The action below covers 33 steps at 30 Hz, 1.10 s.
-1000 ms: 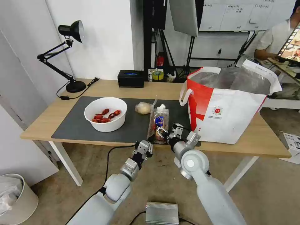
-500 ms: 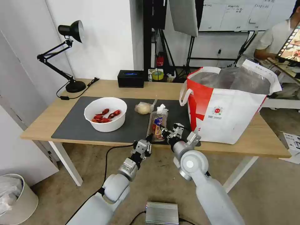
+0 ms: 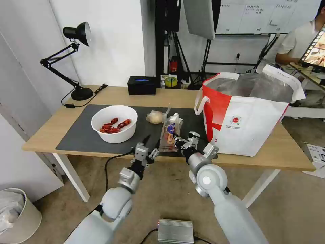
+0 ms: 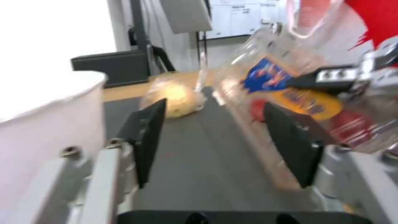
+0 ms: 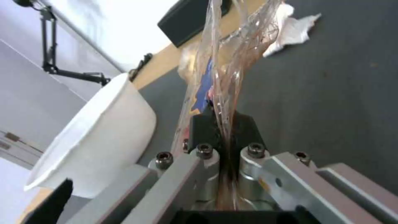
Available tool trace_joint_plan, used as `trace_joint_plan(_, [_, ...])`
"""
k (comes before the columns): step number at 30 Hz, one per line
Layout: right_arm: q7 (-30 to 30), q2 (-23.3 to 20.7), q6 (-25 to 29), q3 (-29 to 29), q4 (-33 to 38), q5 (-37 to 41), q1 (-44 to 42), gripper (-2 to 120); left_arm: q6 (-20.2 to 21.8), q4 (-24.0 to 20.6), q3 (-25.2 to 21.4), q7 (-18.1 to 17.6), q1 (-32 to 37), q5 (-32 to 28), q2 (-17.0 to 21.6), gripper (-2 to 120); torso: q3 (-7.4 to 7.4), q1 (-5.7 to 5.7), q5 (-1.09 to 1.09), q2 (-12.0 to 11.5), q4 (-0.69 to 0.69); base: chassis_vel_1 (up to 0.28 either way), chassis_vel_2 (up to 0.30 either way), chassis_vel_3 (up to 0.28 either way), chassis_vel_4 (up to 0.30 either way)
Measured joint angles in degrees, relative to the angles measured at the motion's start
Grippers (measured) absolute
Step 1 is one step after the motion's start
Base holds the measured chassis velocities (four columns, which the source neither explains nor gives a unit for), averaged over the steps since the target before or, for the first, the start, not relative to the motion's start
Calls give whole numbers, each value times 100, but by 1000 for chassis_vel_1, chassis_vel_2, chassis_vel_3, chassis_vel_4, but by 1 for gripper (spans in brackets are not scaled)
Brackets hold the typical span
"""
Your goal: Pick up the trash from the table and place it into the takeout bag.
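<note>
While right end effector pinches plastic bag, left end effector gapes

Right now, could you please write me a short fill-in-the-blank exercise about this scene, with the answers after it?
1. The right gripper is shut on the clear plastic ____.
2. The left gripper is ____ and holds nothing.
3. The white bowl holds ____ shells.
4. The takeout bag stands on the ____.

Answers: bag; open; red; table
</note>
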Motion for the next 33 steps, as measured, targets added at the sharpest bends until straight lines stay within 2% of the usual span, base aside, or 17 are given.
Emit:
trace_joint_plan(4, [-4, -94, 8, -11, 258, 5, -71, 0, 7, -157, -223, -13, 361, -3, -19, 91, 0, 0, 0, 0, 0, 0, 0, 0, 0])
trace_joint_plan(8, [21, -213, 7, 5, 570, 127, -133, 0, 10, -249, -416, -14, 631, 59, -52, 99, 0, 0, -1, 0, 0, 0, 0, 0, 0])
trace_joint_plan(20, [-1, -610, -49, 303, 1610, 599, -167, 0, -10, -411, -1027, 125, 1172, 236, -121, 100, 0, 0, 0, 1, 0, 0, 0, 0, 0])
trace_joint_plan(27, [131, -946, -71, 711, 2066, 1088, -128, 0, -21, -474, -1086, 171, 1257, 320, -179, 100, 0, -1, 0, 1, 0, 0, 0, 0, 0])
trace_joint_plan(30, [313, -1229, -113, 1297, 2274, 1668, -6, 0, -30, -511, -1095, 196, 1332, 422, -220, 100, 1, 0, 1, 0, -1, 0, 0, 0, 0])
trace_joint_plan(33, [415, -1418, -113, 1635, 2351, 1961, 85, 0, -32, -556, -1145, 215, 1395, 466, -251, 100, 1, 0, 1, 0, -1, 0, 0, 0, 0])
